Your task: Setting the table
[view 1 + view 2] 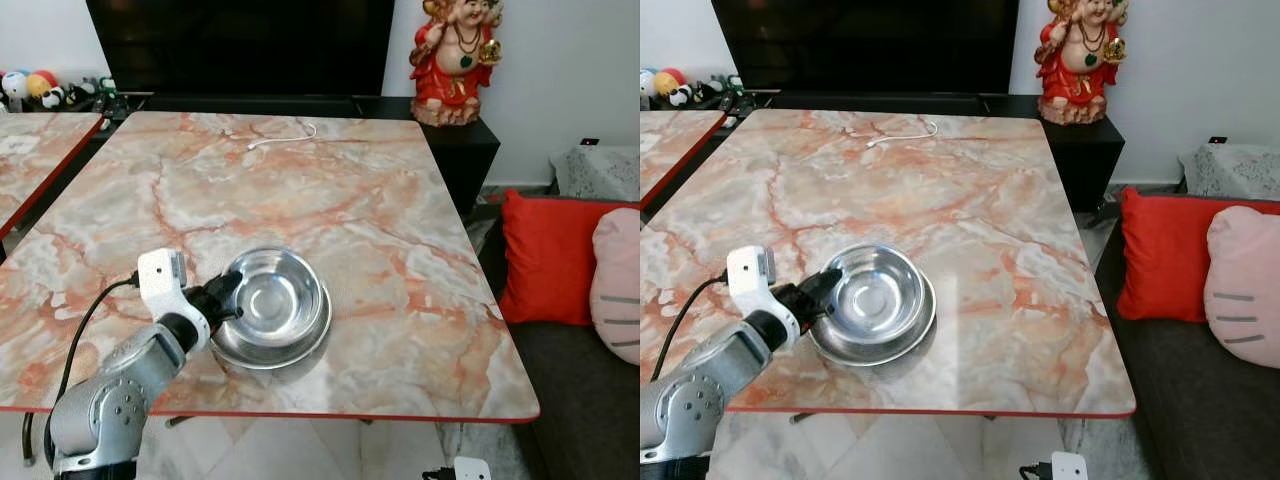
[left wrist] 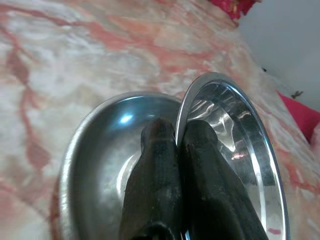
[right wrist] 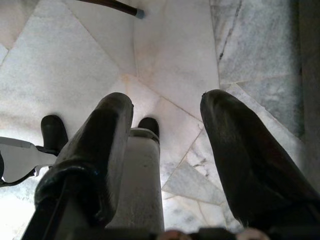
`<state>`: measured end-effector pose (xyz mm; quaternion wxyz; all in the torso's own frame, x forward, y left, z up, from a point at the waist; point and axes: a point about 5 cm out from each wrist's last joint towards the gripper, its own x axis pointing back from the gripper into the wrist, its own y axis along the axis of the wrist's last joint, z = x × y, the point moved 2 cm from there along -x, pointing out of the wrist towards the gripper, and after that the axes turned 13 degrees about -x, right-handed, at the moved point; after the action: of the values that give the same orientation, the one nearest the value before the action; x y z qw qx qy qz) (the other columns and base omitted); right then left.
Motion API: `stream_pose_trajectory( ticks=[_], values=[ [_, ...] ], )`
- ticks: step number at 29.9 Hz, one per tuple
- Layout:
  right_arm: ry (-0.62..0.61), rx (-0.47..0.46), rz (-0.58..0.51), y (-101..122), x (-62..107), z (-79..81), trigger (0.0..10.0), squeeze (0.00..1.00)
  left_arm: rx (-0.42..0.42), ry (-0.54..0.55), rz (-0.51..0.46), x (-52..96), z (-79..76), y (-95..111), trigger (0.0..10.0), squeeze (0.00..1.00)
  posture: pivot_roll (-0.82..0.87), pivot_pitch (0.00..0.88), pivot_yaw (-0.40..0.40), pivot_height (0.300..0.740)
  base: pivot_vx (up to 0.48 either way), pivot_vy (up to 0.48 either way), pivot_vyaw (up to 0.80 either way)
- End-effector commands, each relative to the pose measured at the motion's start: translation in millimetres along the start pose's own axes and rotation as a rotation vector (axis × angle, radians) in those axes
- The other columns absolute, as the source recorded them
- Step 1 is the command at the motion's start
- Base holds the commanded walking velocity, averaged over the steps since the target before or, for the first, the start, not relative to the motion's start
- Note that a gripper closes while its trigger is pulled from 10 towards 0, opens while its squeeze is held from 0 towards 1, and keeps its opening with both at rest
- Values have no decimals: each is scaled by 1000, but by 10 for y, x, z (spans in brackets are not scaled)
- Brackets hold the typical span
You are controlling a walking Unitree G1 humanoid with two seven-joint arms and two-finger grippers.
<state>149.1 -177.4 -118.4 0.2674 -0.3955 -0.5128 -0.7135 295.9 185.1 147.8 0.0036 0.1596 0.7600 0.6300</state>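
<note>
Two stainless steel bowls sit nested near the front edge of the marble table (image 1: pixel 380 200). The upper bowl (image 1: pixel 272 293) tilts inside the lower bowl (image 1: pixel 312 343). My left gripper (image 1: pixel 229 296) is shut on the upper bowl's left rim. In the left wrist view one finger lies inside the upper bowl (image 2: pixel 235 135) and the other outside it, over the lower bowl (image 2: pixel 95 150). My right gripper (image 3: pixel 167 115) hangs open over the tiled floor, holding nothing.
A white cable (image 1: pixel 285 135) lies at the table's far side. Behind it stand a dark TV (image 1: pixel 240 45) and a red statue (image 1: pixel 455 60). Red cushion (image 1: pixel 550 255) and pink cushion (image 1: pixel 615 285) lie on a sofa at right. A second marble table (image 1: pixel 30 160) stands at left.
</note>
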Motion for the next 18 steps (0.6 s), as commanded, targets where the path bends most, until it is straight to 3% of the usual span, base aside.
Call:
stream_pose_trajectory(
  ticks=[1,18],
  values=[
    [-4,9,12,-19,5,-24,10000,0,-26,-2,-12,13,-10,37,10000,0,86,0,-31,740,0,0,0],
    [-2,6,12,-22,5,-19,10000,0,-26,5,24,-38,-49,-80,10000,0,80,0,-30,740,0,0,0]
  ],
)
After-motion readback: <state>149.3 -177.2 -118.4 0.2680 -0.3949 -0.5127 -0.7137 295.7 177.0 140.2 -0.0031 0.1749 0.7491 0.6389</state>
